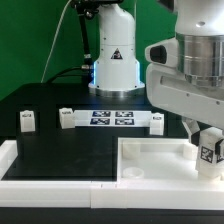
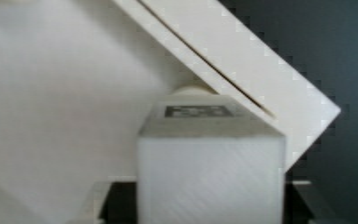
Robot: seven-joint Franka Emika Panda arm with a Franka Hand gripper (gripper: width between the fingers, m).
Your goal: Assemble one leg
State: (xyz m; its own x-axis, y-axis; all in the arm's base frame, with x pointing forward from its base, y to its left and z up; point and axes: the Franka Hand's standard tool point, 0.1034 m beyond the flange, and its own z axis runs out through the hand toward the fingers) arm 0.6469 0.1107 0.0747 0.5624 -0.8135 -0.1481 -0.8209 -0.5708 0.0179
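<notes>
My gripper (image 1: pixel 208 150) is shut on one leg (image 1: pixel 211 152), a small white block with a black-and-white marker on its face. It holds the leg at the near right corner of the large white square panel (image 1: pixel 150 157), on the exterior view's right. In the wrist view the leg (image 2: pixel 202 150) stands between my dark fingers (image 2: pixel 126 200), right against the panel's raised rim (image 2: pixel 229 60). I cannot tell whether the leg touches the panel. Three more legs stand on the black table: one (image 1: pixel 27 121), another (image 1: pixel 66 118) and a third (image 1: pixel 156 122).
The marker board (image 1: pixel 110 119) lies flat between the loose legs. A white L-shaped border (image 1: pixel 40 170) runs along the table's front and left edge. The robot's white base (image 1: pixel 113 60) stands behind the marker board.
</notes>
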